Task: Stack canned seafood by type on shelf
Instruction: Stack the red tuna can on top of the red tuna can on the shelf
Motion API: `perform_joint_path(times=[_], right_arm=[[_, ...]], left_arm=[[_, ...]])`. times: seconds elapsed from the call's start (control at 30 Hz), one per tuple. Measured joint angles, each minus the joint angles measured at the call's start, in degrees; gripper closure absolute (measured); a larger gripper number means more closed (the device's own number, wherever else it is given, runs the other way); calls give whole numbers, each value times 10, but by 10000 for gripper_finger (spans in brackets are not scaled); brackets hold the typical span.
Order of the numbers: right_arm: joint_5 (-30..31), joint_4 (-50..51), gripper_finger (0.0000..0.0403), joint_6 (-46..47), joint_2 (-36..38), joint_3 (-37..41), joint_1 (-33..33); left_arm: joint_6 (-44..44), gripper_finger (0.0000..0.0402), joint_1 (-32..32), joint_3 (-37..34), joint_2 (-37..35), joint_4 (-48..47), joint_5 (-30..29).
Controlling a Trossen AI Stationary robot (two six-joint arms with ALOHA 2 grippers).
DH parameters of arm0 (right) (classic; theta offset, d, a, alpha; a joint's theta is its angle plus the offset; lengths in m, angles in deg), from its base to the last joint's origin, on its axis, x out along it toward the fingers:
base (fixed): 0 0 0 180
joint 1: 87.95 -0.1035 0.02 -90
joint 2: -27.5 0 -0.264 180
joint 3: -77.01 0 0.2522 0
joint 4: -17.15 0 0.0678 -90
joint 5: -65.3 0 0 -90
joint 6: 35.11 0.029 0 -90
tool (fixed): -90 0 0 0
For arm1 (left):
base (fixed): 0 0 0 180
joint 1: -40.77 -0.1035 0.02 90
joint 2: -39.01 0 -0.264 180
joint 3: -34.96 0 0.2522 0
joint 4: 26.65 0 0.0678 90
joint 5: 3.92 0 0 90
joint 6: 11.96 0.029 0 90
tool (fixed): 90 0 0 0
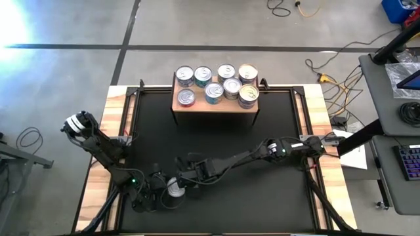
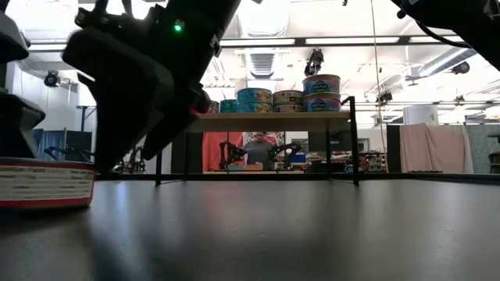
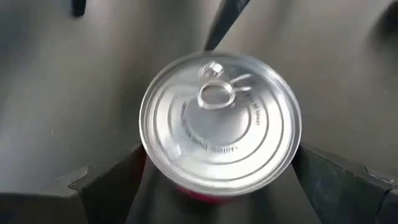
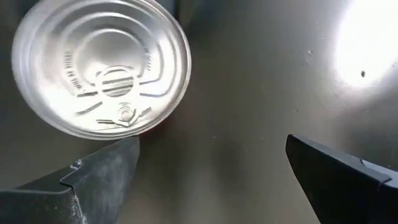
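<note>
One tin [image 1: 175, 189] stands upright on the black mat [image 1: 216, 144] near the table's front edge, well apart from the others; its silver ring-pull top [image 3: 221, 121] faces up and a red side label shows below the rim, also seen at the edge of the low view [image 2: 43, 181]. Around it is the left gripper [image 3: 221, 180], fingers [image 3: 106, 186] spread wide with one on each side of the tin, not visibly touching it. Just beside it the right gripper [image 4: 211, 168] hangs above the mat, jaws also wide and holding nothing, the same tin [image 4: 99, 68] off to one side of its fingers [image 4: 93, 180]. In the high view both grippers meet at this tin, the left [image 1: 157, 190] on one side and the right [image 1: 190, 177] on the other. Farther back, the shelf [image 1: 215, 105] sits at the mat's far edge with the remaining tins [image 1: 216, 82] clustered on its wood top; some are stacked two high [image 2: 321, 92]. Behind the table, a person [image 2: 258, 148] is visible under the shelf in the low view
</note>
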Motion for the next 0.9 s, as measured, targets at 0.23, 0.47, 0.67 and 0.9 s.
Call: perform_joint_path(times=[0.23, 0.47, 0.67, 0.9], right_arm=[[-28, 59, 3, 2, 0, 3, -6], [-53, -18, 3, -2, -5, 29, -13], [-57, -38, 3, 3, -5, 41, -15], [-57, -55, 3, 36, -5, 54, -15]], left_arm=[[18, 20, -6, 0, 6, 14, -26], [122, 20, -6, 11, 108, 141, -45], [144, 15, -5, 51, 189, 155, -89], [112, 2, -7, 80, 206, 167, -135]])
